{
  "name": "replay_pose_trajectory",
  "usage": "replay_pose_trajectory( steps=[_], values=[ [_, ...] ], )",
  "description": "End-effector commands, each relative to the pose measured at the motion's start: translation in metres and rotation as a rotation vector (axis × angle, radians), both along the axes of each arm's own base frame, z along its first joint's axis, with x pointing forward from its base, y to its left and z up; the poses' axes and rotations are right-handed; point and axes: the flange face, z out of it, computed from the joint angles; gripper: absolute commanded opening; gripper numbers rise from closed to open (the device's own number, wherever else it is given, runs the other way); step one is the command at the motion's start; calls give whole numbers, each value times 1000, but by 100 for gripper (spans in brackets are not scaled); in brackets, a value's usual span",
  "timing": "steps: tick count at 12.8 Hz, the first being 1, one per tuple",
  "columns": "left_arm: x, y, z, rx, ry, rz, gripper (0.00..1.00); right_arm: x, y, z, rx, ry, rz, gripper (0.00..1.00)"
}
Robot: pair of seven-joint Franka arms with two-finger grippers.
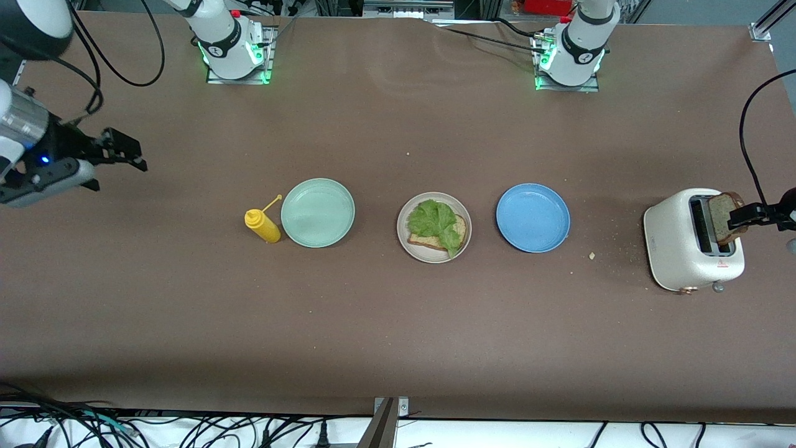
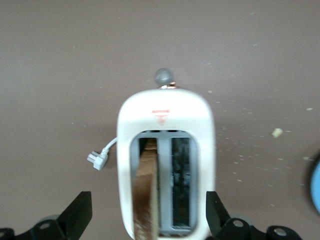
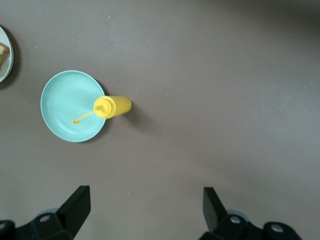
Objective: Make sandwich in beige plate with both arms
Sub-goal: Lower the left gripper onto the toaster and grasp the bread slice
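Observation:
The beige plate (image 1: 429, 256) sits mid-table and holds one bread slice (image 1: 426, 239) with a ruffled green lettuce leaf (image 1: 438, 219) on top. A second, toasted slice (image 1: 721, 214) stands up out of a slot of the white toaster (image 1: 678, 242) at the left arm's end of the table. My left gripper (image 1: 752, 214) hangs over the toaster. In the left wrist view this gripper (image 2: 147, 210) is open, its fingers wide apart with the toaster (image 2: 165, 107) and the slice (image 2: 146, 185) between them, touching neither. My right gripper (image 1: 121, 152) waits open above bare table at the right arm's end.
A mint-green plate (image 1: 318, 212) and a yellow mustard bottle (image 1: 263, 226) stand beside the beige plate toward the right arm's end. The blue plate (image 1: 533, 217) lies between the beige plate and the toaster. Crumbs (image 1: 591, 255) dot the table near the toaster, and its plug (image 2: 96, 160) lies loose.

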Motion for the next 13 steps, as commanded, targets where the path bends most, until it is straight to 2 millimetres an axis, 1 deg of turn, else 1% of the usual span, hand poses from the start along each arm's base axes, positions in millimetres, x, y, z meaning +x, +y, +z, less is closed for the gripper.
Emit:
replay_pose_trajectory(
  steps=[1, 2, 3, 4, 5, 6, 7, 8, 9, 11, 12, 13],
  values=[
    [-21, 7, -24, -8, 13, -11, 100, -43, -9, 12, -3, 17, -147, 100],
    [-27, 6, -27, -16, 23, -6, 99, -50, -11, 22, -5, 7, -173, 100],
    [-36, 1, -29, -22, 34, -6, 82, -53, -18, 30, -15, -3, -186, 100],
    [-35, -4, -26, -22, 34, -15, 39, -53, -26, 41, -17, -28, -199, 100],
    [-34, -5, -24, -18, 33, -25, 7, -51, -36, 49, -16, -44, -218, 100],
    [-34, -5, -24, -16, 32, -27, 0, -50, -43, 53, -19, -48, -228, 100],
    [-34, -4, -23, -15, 31, -30, 0, -46, -45, 57, -31, -44, -229, 100],
    [-33, -4, -22, -14, 30, -34, 0, -42, -42, 68, -45, -47, -221, 100],
    [-32, -4, -22, -11, 30, -37, 0, -31, -38, 72, -54, -45, -216, 100],
    [-31, -4, -16, -6, 25, -38, 0, -3, -34, 67, -71, -38, -206, 100],
    [-31, -4, -12, -5, 24, -39, 0, 3, -30, 61, -73, -34, -206, 100],
    [-27, -9, 3, 5, 1, -41, 0, 4, -29, 58, -67, -27, -208, 100]
  ],
)
